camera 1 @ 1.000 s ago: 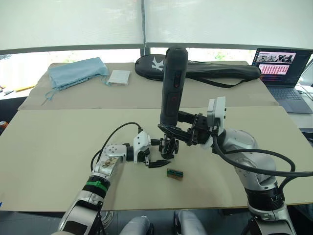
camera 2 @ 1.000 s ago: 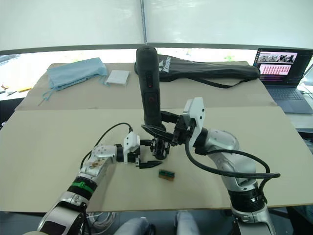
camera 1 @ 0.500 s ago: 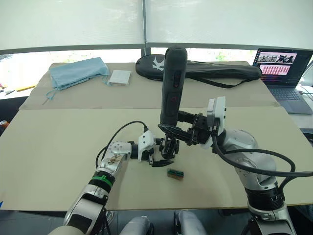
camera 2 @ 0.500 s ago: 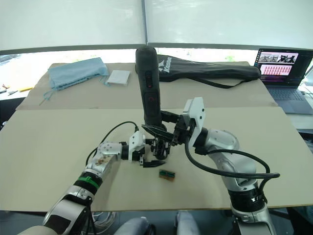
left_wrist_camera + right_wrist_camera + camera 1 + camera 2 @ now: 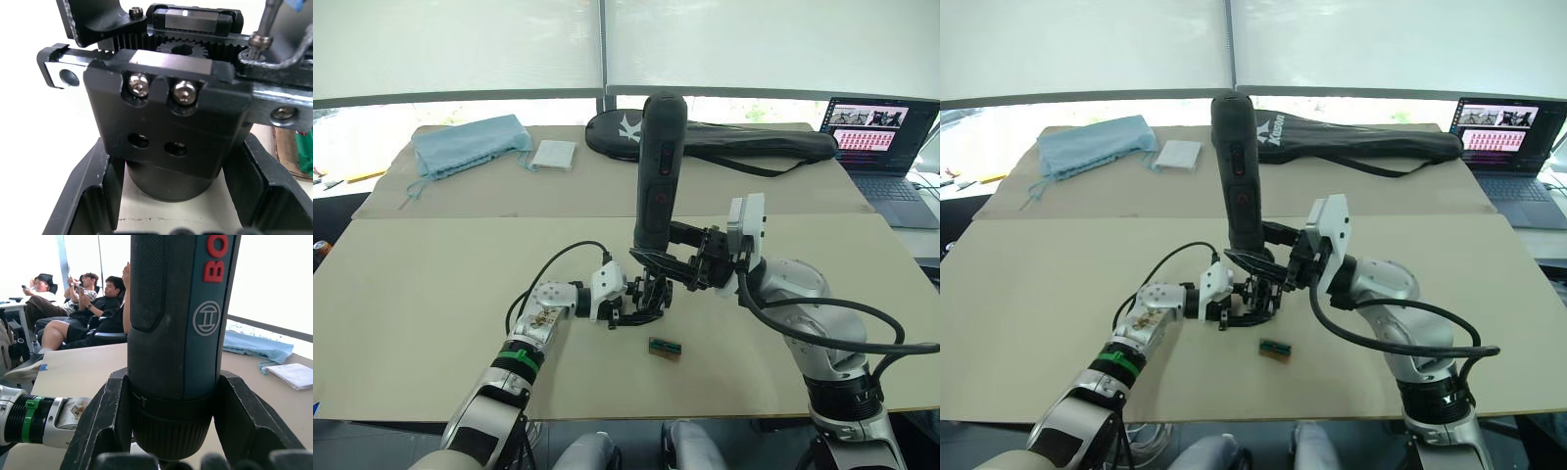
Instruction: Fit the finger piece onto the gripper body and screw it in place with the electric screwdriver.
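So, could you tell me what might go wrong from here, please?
1. The screwdriver stands tall and upright in the right gripper, held only near its lower end; it could tilt, and the bit could slip off the screw.
2. The left gripper is still closing around the gripper body's round base alone, so driving torque might spin it.
3. The small green part lies close by and could get knocked.
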{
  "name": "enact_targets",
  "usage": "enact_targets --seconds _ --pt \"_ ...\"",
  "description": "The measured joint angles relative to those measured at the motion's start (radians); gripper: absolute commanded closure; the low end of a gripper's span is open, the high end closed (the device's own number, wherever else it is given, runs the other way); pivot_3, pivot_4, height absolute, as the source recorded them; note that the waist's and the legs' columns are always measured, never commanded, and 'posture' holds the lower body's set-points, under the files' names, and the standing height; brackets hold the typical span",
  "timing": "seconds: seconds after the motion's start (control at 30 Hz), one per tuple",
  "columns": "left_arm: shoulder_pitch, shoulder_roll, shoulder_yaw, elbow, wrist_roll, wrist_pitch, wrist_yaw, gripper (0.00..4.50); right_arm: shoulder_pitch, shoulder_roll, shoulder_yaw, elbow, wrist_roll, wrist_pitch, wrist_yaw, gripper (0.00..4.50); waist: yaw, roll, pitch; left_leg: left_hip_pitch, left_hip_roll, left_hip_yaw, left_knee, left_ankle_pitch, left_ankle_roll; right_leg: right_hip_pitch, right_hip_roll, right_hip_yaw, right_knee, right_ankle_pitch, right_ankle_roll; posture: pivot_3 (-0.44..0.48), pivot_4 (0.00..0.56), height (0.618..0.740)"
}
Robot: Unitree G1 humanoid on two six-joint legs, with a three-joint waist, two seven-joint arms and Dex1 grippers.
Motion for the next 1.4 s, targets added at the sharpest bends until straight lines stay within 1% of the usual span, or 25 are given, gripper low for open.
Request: enact_targets --seconds 0.4,0.6,1.03,1.4 --pt "0.0 -0.001 -0.003 0.002 0.0 0.001 0.004 2.17 0.029 0.0 0.007 -0.001 -0.02 -0.044 0.0 2.57 0.001 0.0 -0.001 0.001 0.0 0.0 0.0 0.0 0.0 0.001 0.0 0.0 0.0 0.0 0.0 0.0 0.15 0.74" --pt "0.0 0.0 -0.003 0.002 0.0 0.009 0.005 2.17 0.032 -0.004 0.03 0.0 -0.043 -0.071 0.006 2.57 0.0 0.0 -0.002 0.003 0.0 0.0 0.0 0.0 0.0 0.003 0.0 0.0 0.0 0.0 0.0 0.0 0.15 0.74" --pt "0.004 0.003 -0.003 0.002 0.0 0.017 0.008 2.17 0.013 -0.017 0.073 0.001 -0.069 -0.058 -0.029 2.57 -0.001 0.0 -0.006 0.005 0.0 0.0 -0.001 0.0 0.0 0.004 0.0 0.0 0.0 0.0 0.0 0.0 0.15 0.74" --pt "0.006 0.004 -0.007 0.002 0.0 0.019 0.014 2.17 0.021 -0.04 0.097 -0.005 -0.089 -0.08 -0.011 2.57 -0.001 -0.005 -0.011 0.005 0.0 0.0 -0.001 0.0 0.0 0.004 0.0 0.0 0.0 0.0 0.0 0.0 0.15 0.74"
